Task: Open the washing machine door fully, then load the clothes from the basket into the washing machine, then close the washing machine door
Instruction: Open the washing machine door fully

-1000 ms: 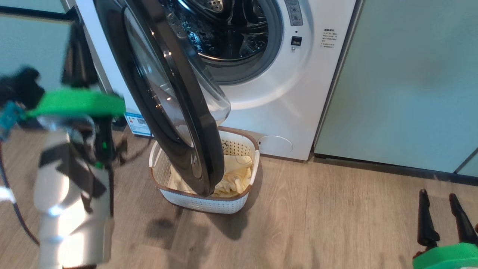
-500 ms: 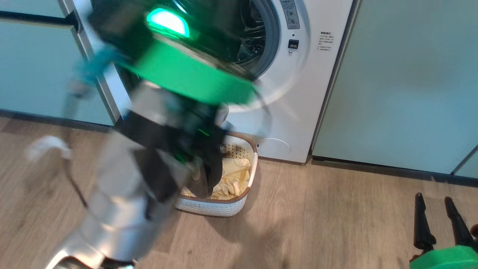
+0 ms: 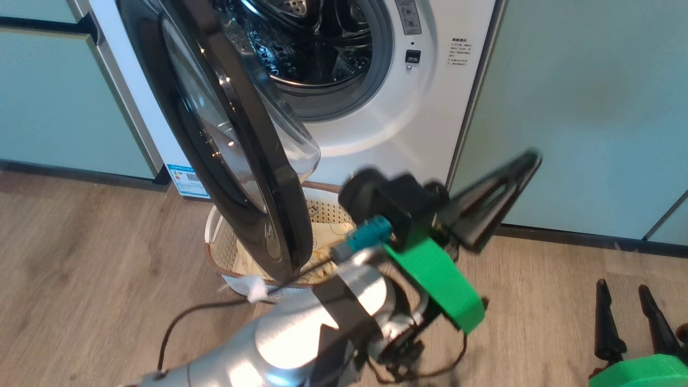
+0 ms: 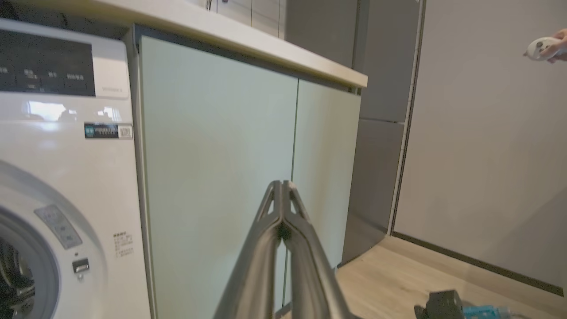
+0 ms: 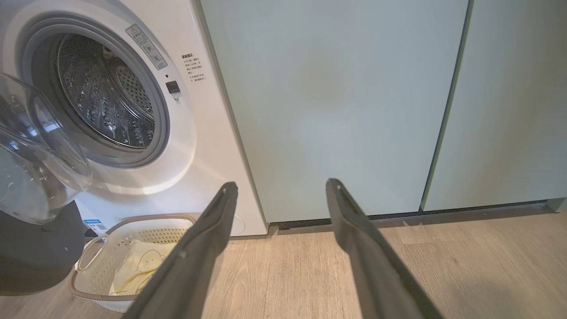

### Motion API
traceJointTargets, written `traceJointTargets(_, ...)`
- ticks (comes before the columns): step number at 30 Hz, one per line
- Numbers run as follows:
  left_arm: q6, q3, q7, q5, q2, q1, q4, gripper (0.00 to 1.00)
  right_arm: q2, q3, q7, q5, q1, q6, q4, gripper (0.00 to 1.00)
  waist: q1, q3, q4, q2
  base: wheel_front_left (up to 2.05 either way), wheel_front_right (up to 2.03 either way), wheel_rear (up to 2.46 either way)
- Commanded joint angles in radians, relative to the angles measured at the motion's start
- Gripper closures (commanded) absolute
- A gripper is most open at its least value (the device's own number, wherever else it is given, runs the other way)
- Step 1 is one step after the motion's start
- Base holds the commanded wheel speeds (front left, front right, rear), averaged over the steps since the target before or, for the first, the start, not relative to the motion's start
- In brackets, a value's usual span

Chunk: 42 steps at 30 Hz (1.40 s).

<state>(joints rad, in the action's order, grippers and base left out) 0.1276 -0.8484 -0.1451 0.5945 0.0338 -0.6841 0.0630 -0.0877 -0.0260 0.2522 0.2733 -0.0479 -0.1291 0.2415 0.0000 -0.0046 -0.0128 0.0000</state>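
Observation:
The washing machine (image 3: 387,123) stands with its steel drum (image 3: 317,43) exposed. The washing machine door (image 3: 231,140) hangs part open, its black rim edge-on above the basket (image 3: 217,252). Pale yellow clothes (image 3: 328,231) lie in the basket, partly hidden by the door and my left arm. My left gripper (image 3: 529,160) is shut on nothing and points up-right, in the air to the right of the basket. In the left wrist view its shut fingertips (image 4: 282,182) face a teal cabinet. My right gripper (image 3: 622,286) is open and empty at the lower right. In the right wrist view the right gripper (image 5: 281,184) looks past the basket (image 5: 146,217) and bear-printed clothes (image 5: 137,266).
Pale teal cabinet doors (image 3: 580,107) flank the washer on both sides. Wood floor (image 3: 97,258) spreads in front. A dark cable (image 3: 177,322) trails from my left arm. A person's hand with a white controller (image 4: 547,46) shows at the far right of the left wrist view.
My left arm has swung from the left of the door, across its front, to the right of the basket. The head camera shifted slightly. The right gripper stayed put.

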Motion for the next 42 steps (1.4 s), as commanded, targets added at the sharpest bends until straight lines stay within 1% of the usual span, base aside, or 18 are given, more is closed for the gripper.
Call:
traceJointTargets(1,0.008,0.021,-0.016,0.008,0.016,-0.024,0.009,1.0,-0.024,0.017,0.01,0.003,0.035,-0.002,-0.029,0.0,0.0,0.002,0.001,0.0,0.0,0.0,0.0)
traceJointTargets(7,0.046,-0.083,-0.07,0.031,0.016,0.018,-0.137,1.0,-0.023,0.019,0.01,0.003,0.041,-0.002,-0.028,0.0,0.0,0.009,0.0,0.0,0.0,0.0,0.0)
traceJointTargets(10,0.078,-0.122,-0.097,0.036,0.016,0.051,-0.241,1.0,-0.021,0.019,0.01,0.004,0.044,-0.002,-0.029,0.0,0.0,0.014,-0.001,0.0,0.0,0.0,0.0)
traceJointTargets(14,0.1,-0.149,-0.112,0.047,0.016,0.083,-0.323,1.0,-0.02,0.017,0.01,0.005,0.044,-0.002,-0.032,0.0,0.0,0.02,0.003,0.0,0.0,0.0,0.0)
traceJointTargets(16,0.111,-0.147,-0.115,0.058,0.016,0.098,-0.351,1.0,-0.02,0.016,0.01,0.004,0.044,-0.002,-0.033,0.0,0.0,0.024,0.006,0.0,0.0,0.0,0.0)
traceJointTargets(18,0.127,-0.127,-0.116,0.039,0.016,0.104,-0.36,1.0,-0.021,0.015,0.01,0.004,0.045,-0.002,-0.034,0.0,0.0,0.028,0.009,0.0,0.0,0.0,0.0)
traceJointTargets(21,0.135,-0.085,-0.116,0.022,0.016,0.131,-0.368,1.0,-0.022,0.017,0.01,0.004,0.048,-0.002,-0.035,0.0,0.0,0.035,0.012,0.0,0.0,0.0,0.0)
traceJointTargets(31,0.14,0.083,-0.117,-0.048,0.016,0.179,-0.398,1.0,-0.025,0.02,0.01,0.007,0.057,-0.002,-0.036,0.0,0.0,0.047,0.01,0.0,0.0,0.0,0.0)
traceJointTargets(42,0.147,0.192,-0.117,-0.088,0.016,0.187,-0.454,1.0,-0.026,0.026,0.01,0.009,0.067,-0.002,-0.032,0.0,0.0,0.056,0.01,0.0,0.0,0.0,0.0)
